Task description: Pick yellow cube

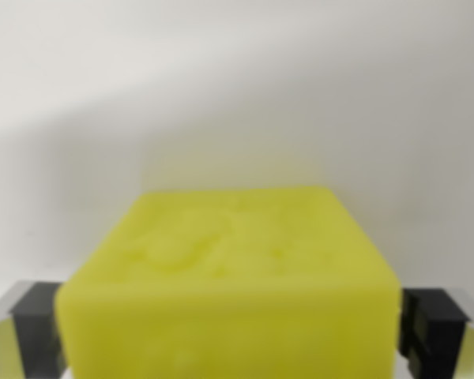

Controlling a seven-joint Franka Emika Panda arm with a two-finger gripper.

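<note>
Yellow cube (229, 288): sits low in the wrist view, between the two dark pads, on a pale surface.
Feel: likely light, slightly soft; top looks dimpled.
Hold: flat opposite side faces.
Tool (229, 332): pads flank the cube; contact unclear, cannot tell if clamped.

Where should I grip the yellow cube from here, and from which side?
Take the yellow cube by its two flat side faces, at the wrist view's left and right, coming straight on as the camera looks. The gripper already straddles it: a dark finger shows beside each side face, and the cube sits square between them. Whether the pads touch it is too blurred to tell.
</note>
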